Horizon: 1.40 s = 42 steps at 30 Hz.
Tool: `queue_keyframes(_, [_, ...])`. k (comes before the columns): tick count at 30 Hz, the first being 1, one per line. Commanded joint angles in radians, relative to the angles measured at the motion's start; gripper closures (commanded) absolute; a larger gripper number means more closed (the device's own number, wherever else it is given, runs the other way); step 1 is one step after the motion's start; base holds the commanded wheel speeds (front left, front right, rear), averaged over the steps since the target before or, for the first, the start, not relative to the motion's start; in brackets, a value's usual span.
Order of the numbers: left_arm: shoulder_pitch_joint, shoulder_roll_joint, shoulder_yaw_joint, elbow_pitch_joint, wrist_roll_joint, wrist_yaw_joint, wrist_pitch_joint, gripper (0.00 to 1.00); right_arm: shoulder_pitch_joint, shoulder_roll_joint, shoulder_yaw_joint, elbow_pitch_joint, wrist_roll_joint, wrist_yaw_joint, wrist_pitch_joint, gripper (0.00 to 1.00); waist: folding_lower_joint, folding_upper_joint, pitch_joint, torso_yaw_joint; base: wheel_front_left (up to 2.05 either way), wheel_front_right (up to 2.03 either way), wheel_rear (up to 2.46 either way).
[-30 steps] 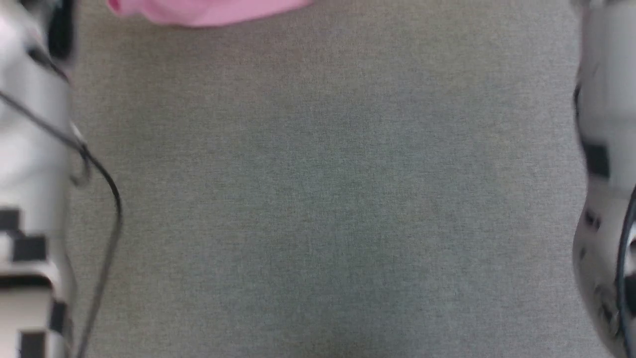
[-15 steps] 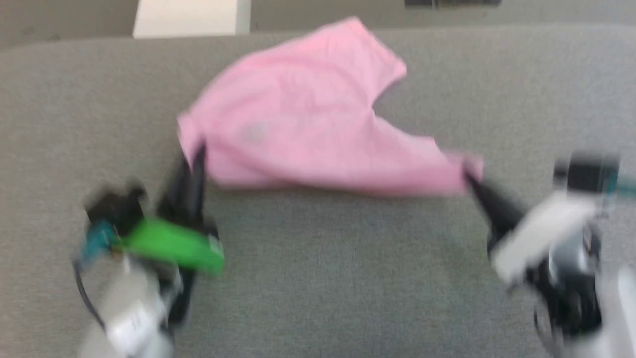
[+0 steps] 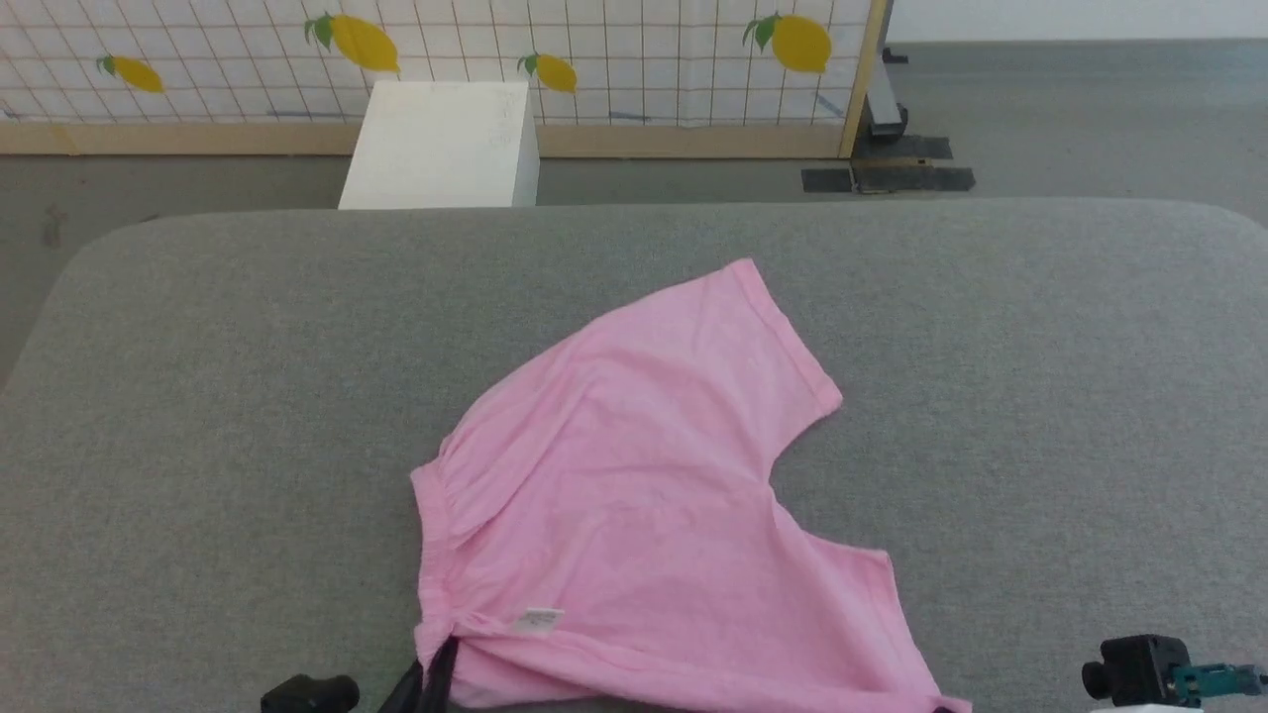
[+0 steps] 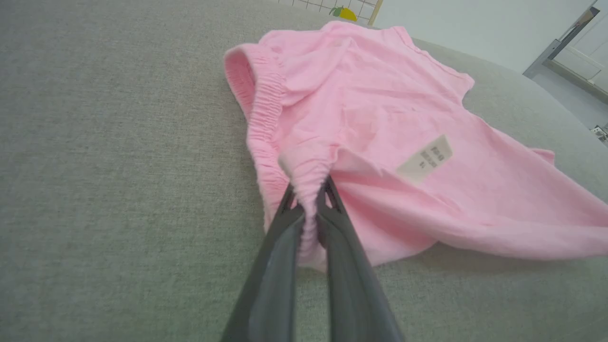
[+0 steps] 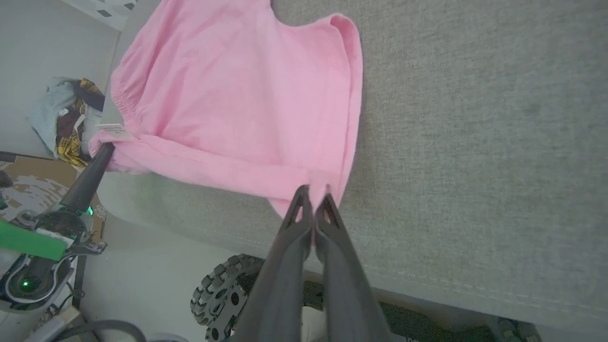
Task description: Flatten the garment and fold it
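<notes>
My left tool (image 4: pixel 308 190) and right tool (image 5: pixel 314 191) each pinch the light pink knit shorts (image 3: pixel 634 475), spread roughly flat; folding remains.

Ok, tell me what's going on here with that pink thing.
The robot has the pink garment pinched at two corners of its near edge. The left gripper has its jaws closed on the gathered waistband, the right gripper on a leg hem. The rest lies spread on the grey table, wrinkled, white tag up, no fold made yet.
</notes>
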Motion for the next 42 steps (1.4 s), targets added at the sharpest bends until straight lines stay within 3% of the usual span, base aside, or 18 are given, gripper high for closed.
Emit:
queue_keyframes(1, [0.015,0.006,0.010,-0.015,-0.021,0.008,0.001,1.00,0.005,0.000,-0.013,-0.028,0.006,-0.001,0.004,1.00,0.0002,0.0000,-0.020,0.005,0.00,0.00,0.00])
queue_keyframes(5, [0.007,-0.005,0.039,-0.056,-0.061,0.017,-0.001,1.00,-0.057,0.001,-0.044,-0.069,-0.017,-0.001,-0.003,1.00,0.0002,0.0000,-0.022,0.000,0.00,0.00,0.00])
queue_keyframes(11, [-0.098,-0.019,0.085,-0.073,-0.116,0.044,0.046,1.00,-0.313,-0.024,-0.026,-0.029,-0.088,-0.001,-0.028,1.00,0.0002,0.0000,0.034,-0.004,0.00,0.00,0.00])
queue_keyframes(17, [-0.254,-0.023,0.121,-0.053,-0.140,0.089,0.102,1.00,-0.632,0.010,-0.028,0.163,-0.161,-0.001,-0.097,1.00,0.0002,0.0000,0.145,0.010,0.00,0.00,0.00])
queue_keyframes(27, [-0.437,-0.027,0.117,-0.006,-0.140,0.085,0.117,1.00,-1.038,0.054,0.027,0.525,-0.343,-0.001,-0.177,1.00,0.0002,0.0000,0.319,0.067,0.00,0.00,0.00])
queue_keyframes(35, [-0.519,-0.045,0.104,0.027,-0.142,0.076,0.110,1.00,-1.239,0.061,0.021,0.759,-0.455,-0.001,-0.202,1.00,0.0002,0.0000,0.405,0.115,0.00,0.00,0.00])
queue_keyframes(42, [-0.550,-0.051,0.100,0.040,-0.149,0.074,0.106,1.00,-1.355,0.062,0.039,0.915,-0.479,-0.001,-0.239,1.00,0.0002,0.0000,0.451,0.137,0.00,0.00,0.00])
